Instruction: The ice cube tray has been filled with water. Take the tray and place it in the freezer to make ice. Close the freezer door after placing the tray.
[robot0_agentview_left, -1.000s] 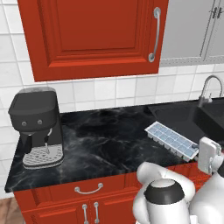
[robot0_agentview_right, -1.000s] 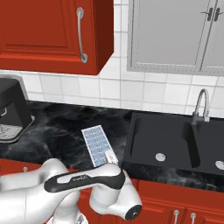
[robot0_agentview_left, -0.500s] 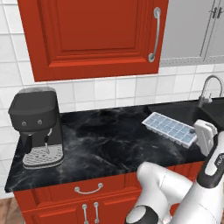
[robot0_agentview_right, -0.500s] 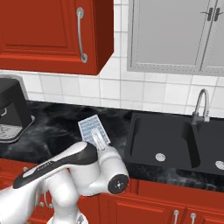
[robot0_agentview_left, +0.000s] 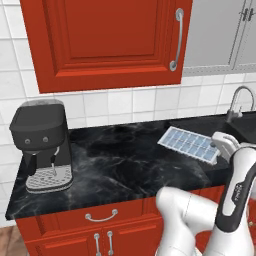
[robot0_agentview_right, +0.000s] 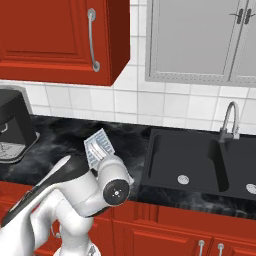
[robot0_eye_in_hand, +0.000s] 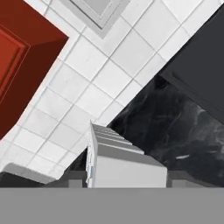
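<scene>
Black marble counter (robot0_agentview_left: 120, 165) at mid frame, ice cube tray (robot0_agentview_left: 190, 145) lifted at right, tilted. Gripper (robot0_agentview_left: 223, 143) at its near end, jaws likely clamped on it, fingertips hidden. Level tray so water (robot0_agentview_left: 186, 143) stays in.

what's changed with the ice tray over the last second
The hand has lifted the ice cube tray off the black counter and tilted it, carrying it up and away from the counter's front edge. The coffee machine, sink and base stayed put.
</scene>
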